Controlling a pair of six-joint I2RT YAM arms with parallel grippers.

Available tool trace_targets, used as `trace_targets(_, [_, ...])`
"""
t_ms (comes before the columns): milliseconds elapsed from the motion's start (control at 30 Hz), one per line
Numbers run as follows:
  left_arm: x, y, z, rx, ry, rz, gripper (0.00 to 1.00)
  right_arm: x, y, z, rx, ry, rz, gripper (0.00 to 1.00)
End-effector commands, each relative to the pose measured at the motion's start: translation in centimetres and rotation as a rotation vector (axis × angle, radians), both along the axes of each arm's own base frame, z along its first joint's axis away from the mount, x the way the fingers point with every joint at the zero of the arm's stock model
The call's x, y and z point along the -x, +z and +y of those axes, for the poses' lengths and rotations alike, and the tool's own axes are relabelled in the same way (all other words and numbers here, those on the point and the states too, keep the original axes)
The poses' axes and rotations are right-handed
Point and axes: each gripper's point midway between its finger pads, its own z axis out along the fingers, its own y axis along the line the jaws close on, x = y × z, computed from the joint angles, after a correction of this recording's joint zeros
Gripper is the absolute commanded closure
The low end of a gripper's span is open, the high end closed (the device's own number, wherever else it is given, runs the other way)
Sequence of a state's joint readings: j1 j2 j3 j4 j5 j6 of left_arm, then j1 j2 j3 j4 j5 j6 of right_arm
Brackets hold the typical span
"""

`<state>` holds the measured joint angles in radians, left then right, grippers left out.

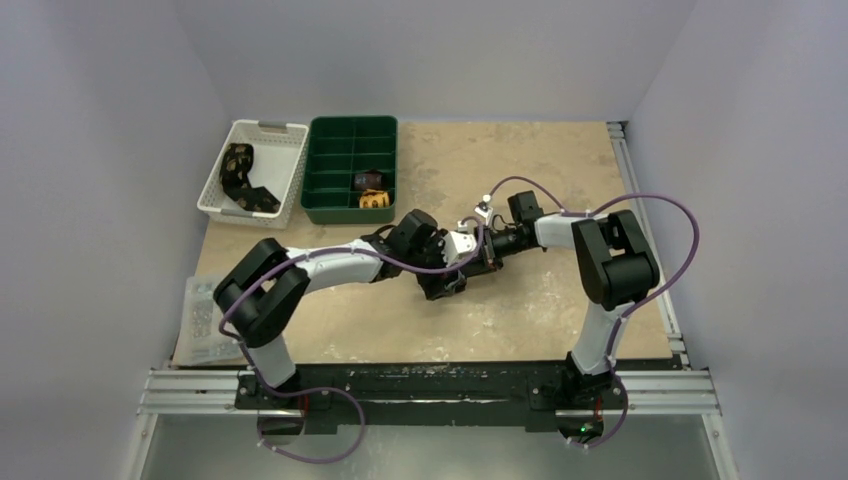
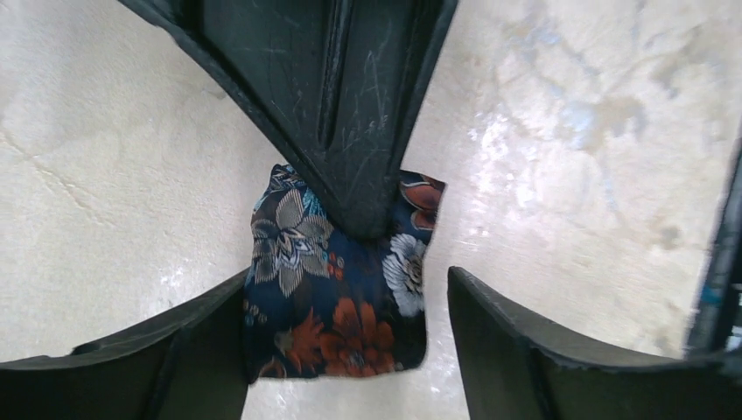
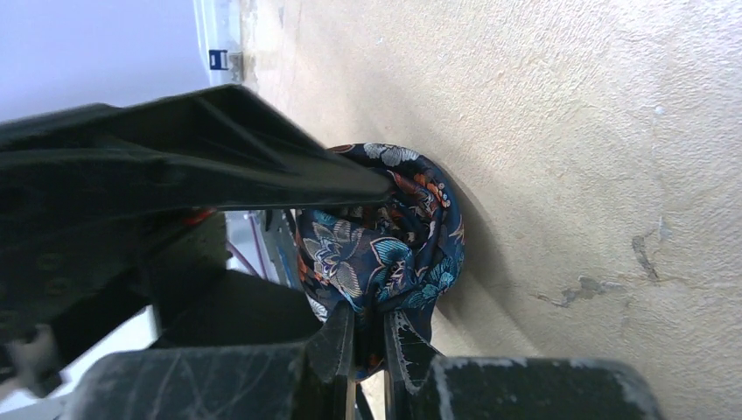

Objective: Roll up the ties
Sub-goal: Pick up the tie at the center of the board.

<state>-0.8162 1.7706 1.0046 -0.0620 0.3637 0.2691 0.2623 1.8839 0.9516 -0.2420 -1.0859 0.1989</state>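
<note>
Navy floral tie point(image 2: 337, 302) bundled: right claw point(image 3: 367, 331) pinches its edge, left claw point(image 2: 348, 280) spread open around it.

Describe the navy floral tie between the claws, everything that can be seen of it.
The navy floral tie is dark fabric printed with orange, white and teal flowers, bunched into a loose roll on the beige table. The right claw pinches its folds; the open left claw straddles it.
</note>
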Motion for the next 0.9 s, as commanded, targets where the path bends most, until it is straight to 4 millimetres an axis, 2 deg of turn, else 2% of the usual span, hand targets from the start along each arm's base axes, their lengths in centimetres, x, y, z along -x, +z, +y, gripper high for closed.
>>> trace_targets(0, [0.5,7.5,-1.2,0.216,0.0,0.0,0.24,-1.5,0.6,0.0,0.038,-0.004,-0.105,1.0])
trace_targets(67, [0.8,9.7,-0.9,0.276,0.012,0.022,0.2,-1.9,1.2,0.0,0.037,-0.007,-0.129,1.0])
trace_targets(167, [-0.2,11.9,0.6,0.327,0.099,0.07,0.19,-2.7,2.2,0.1,0.037,-0.009,-0.171,1.0])
trace_targets(267, [-1.7,12.9,2.7,0.352,0.234,0.151,0.18,-3.4,3.1,0.2,0.042,-0.004,-0.211,1.0])
trace_targets(433, [-5.4,13.8,7.0,0.345,0.436,0.145,0.18,-4.9,4.8,0.2,0.056,0.002,-0.287,1.0])
trace_targets(533, [-8.0,14.2,10.4,0.305,0.564,0.107,0.2,-5.8,5.7,0.3,0.064,-0.004,-0.318,1.0])
trace_targets(667, [-11.9,14.5,16.2,0.298,0.782,0.102,0.24,-6.8,6.9,0.5,0.065,-0.01,-0.359,1.0])
trace_targets(867, [-15.7,13.8,23.2,0.203,1.014,0.052,0.25,-7.8,8.0,0.5,0.08,-0.009,-0.408,1.0])
